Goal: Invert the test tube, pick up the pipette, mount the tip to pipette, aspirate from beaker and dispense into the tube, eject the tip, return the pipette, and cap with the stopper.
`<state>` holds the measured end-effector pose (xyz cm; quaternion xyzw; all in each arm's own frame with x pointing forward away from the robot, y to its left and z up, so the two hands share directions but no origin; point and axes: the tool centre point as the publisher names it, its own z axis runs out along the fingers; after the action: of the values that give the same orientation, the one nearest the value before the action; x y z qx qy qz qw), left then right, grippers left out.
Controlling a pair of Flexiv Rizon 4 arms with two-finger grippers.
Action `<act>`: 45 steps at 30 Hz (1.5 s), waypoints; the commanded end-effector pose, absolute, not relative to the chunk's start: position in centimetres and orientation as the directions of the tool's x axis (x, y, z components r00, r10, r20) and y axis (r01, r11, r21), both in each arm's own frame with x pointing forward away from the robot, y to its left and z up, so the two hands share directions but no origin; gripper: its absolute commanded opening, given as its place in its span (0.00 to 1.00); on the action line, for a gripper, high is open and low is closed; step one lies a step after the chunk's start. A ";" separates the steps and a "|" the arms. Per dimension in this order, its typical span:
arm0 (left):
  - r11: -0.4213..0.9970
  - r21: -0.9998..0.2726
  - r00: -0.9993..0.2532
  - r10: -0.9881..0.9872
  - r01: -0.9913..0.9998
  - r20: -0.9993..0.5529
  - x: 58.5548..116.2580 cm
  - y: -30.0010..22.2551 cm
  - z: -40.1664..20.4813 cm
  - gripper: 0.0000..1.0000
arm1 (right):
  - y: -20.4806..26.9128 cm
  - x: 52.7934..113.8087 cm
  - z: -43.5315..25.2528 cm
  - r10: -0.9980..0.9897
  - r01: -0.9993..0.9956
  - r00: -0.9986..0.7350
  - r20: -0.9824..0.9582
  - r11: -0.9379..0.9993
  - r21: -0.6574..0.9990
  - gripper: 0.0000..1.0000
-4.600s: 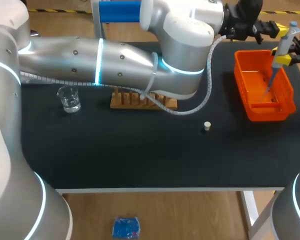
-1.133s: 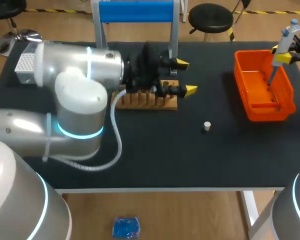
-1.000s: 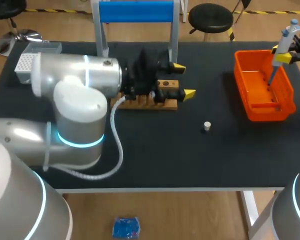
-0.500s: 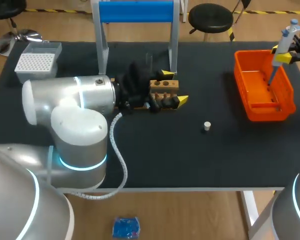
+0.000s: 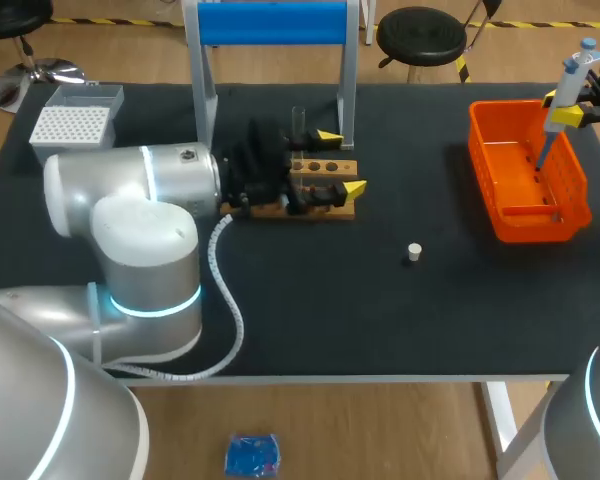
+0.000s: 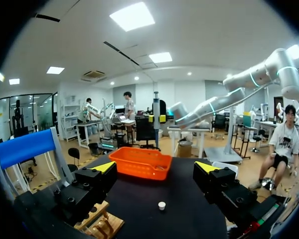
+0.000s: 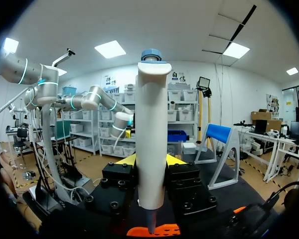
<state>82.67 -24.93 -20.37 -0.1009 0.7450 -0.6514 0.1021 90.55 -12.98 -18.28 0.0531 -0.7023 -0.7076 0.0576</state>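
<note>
- The left gripper [image 5: 342, 162] is spread wide and grips nothing. Its two yellow tips straddle the end of the wooden rack [image 5: 320, 200], one at the far side and one at the near side.
- In the left wrist view, this gripper [image 6: 157, 169] points across the black table [image 6: 179, 219]. The rack [image 6: 102, 226] lies under its one finger, and the stopper [image 6: 161, 205] lies ahead on the cloth between the fingers.
- A clear test tube [image 5: 299, 118] stands upright at the rack's far edge, just beside the far fingertip. I cannot tell whether it sits in a hole.
- The right gripper [image 7: 150, 162] is clamped on the pipette [image 7: 152, 134] from both sides and holds it upright.
- In the head view, the right gripper [image 5: 560, 108] holds the pipette [image 5: 570, 75] over the far corner of the orange bin [image 5: 510, 215], with its lower end pointing down into the bin.
- The small white stopper [image 5: 413, 252] sits alone on the table [image 5: 380, 320], between the rack and the bin and well apart from both.
- The white tip box [image 5: 75, 122] stands at the table's far left corner.
- The blue-topped stand [image 5: 270, 25] rises behind the rack.
</note>
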 end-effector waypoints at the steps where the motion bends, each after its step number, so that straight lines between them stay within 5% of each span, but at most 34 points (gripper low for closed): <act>1: 0.120 -0.993 -0.967 -0.253 -0.015 -0.016 82.8 -23.8 -20.4 1.00 | -13.1 90.7 -18.2 -0.160 0.006 -0.987 0.005 -0.005 1.000 0.00; 45: 0.151 -0.988 -0.966 -0.259 -0.030 -0.010 82.9 -22.1 -17.8 1.00 | -13.1 90.7 -18.2 -0.160 0.006 -0.987 0.005 -0.005 1.000 0.00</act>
<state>82.57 -22.24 -18.41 -0.0970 0.7402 -0.6576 0.1007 90.55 -12.98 -18.28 0.0531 -0.7023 -0.7076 0.0576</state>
